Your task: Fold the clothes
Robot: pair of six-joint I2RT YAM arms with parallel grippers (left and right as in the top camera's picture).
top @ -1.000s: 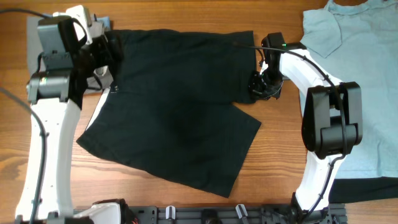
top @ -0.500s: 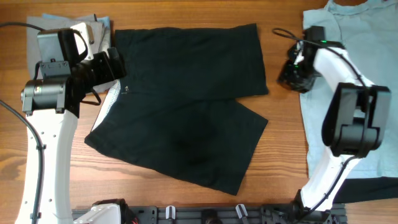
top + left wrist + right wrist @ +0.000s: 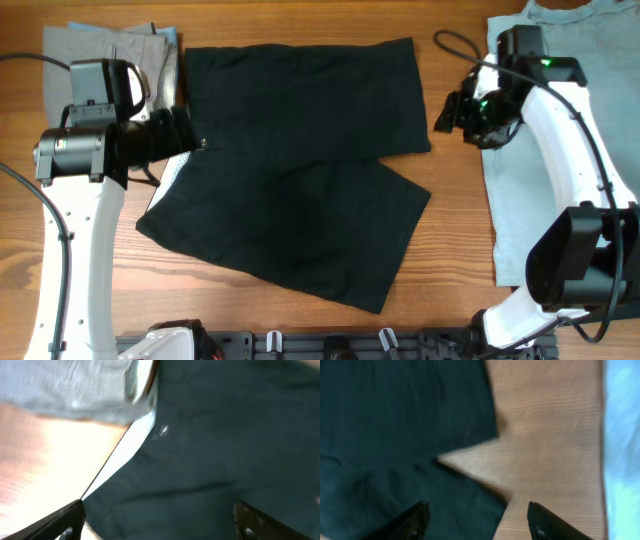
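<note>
Black shorts [image 3: 290,170] lie spread on the wooden table [image 3: 450,250], both legs pointing right. My left gripper [image 3: 192,135] hovers at their waistband on the left, open. In the left wrist view its fingers [image 3: 65,520] stand wide apart over the dark cloth [image 3: 225,450], beside a white inner strip [image 3: 125,455]. My right gripper [image 3: 448,115] is just right of the upper leg's hem, open and empty. The right wrist view shows the right gripper [image 3: 480,525] over the hem's corner [image 3: 395,420] and bare wood.
A light blue shirt [image 3: 560,160] lies spread at the right under the right arm. A folded grey garment [image 3: 110,45] sits at the top left corner. Dark cloth [image 3: 600,300] shows at the bottom right, and a black rail [image 3: 340,345] runs along the front edge.
My right gripper has let go of the upper leg's hem, opened, and pulled away to the right. That leg now lies flat. The left gripper has slipped slightly down, still open.
</note>
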